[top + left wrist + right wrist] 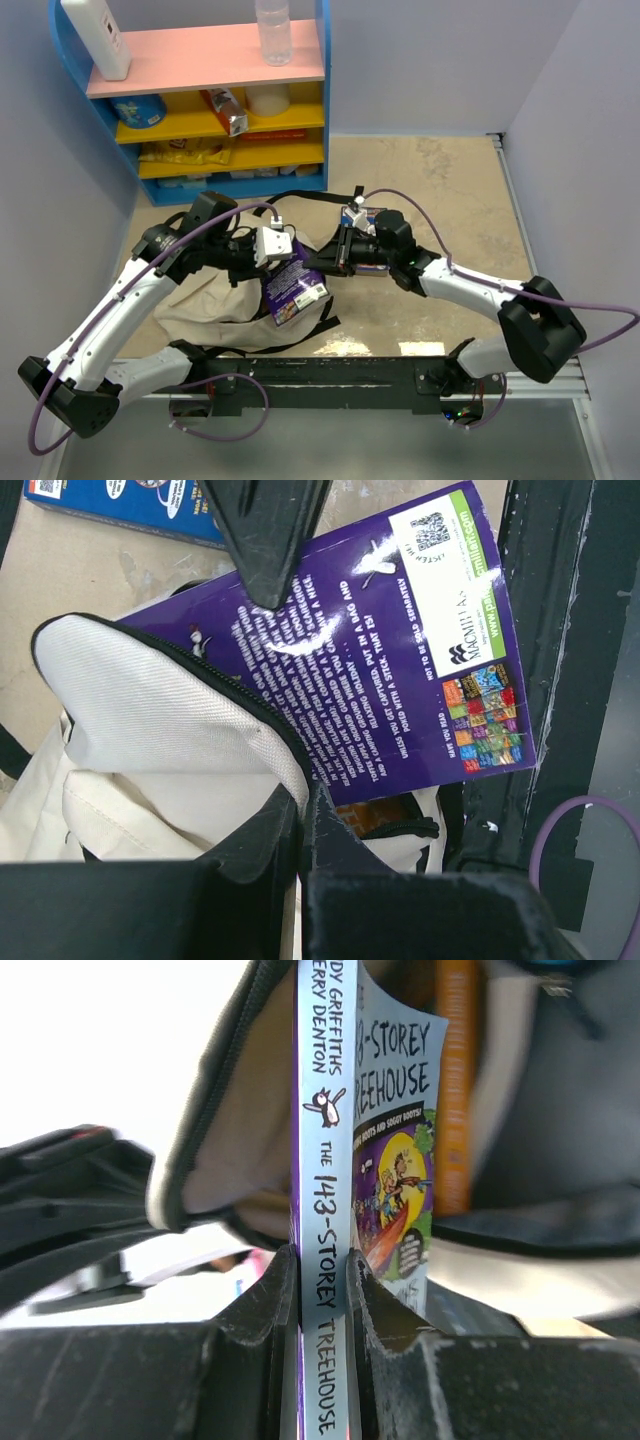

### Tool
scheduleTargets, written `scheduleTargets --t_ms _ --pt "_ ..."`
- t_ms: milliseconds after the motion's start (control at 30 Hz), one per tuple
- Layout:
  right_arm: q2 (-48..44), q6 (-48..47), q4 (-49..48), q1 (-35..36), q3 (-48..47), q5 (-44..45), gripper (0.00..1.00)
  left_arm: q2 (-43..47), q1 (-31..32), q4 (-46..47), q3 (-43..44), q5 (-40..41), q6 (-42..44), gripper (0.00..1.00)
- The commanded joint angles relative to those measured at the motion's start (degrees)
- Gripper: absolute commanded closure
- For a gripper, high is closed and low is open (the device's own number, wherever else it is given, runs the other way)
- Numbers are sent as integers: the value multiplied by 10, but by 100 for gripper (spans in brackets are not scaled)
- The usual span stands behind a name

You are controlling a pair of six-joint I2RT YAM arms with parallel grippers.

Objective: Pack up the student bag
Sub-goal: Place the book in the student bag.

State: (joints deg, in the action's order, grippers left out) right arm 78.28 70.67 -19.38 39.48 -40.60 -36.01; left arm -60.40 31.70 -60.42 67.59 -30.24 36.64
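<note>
The student bag (205, 310) lies slumped on the tabletop (450, 190), just beyond the arms' bases, with its mouth on the side facing the right arm. The left gripper (303, 825) has its jaws pressed together on the bag's zippered rim. They lift a flap of cream canvas so the dark opening gapes.

The right gripper (322, 1260) has its jaws pinching the spine of a purple paperback (293, 285). The paperback sits at the bag's mouth with one end tucked under the raised flap and most of its back cover outside. An orange book (455, 1090) shows inside the bag, against the lining. A blue book (120, 505) lies flat on the tabletop beside the bag. The shelf unit (190, 55) stands just beyond the bag, at the far wall.

From where I stand, the bag looks like limp, light cloth. It will sag shut the moment the rim is let go, and it may drag across the tabletop if the paperback catches on it. I'd say the bound zipper edge is the best place to hold it, since it is the firmest part and keeps the mouth wide.

The paperback looks thin, light and glossy, so it could slip or bend. The spine is its stiffest line and seems the sound place to grip it.
</note>
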Motion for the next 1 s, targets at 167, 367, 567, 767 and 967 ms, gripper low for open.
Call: scheduleTargets --t_ms 167,367,567,767,967 --pt "72 186 -364 4 -29 -52 100 13 6 42 13 -33 -6 98" --pt "168 116 -331 9 -34 -28 100 9 6 44 14 -37 -8 98" --pt "231 26 -222 9 -62 15 100 8 6 42 15 -33 -7 98" --pt "268 -5 -141 8 -142 53 100 5 6 44 15 -36 -6 98" --pt "289 -19 -107 37 -207 134 100 4 6 43 15 -34 -5 98"
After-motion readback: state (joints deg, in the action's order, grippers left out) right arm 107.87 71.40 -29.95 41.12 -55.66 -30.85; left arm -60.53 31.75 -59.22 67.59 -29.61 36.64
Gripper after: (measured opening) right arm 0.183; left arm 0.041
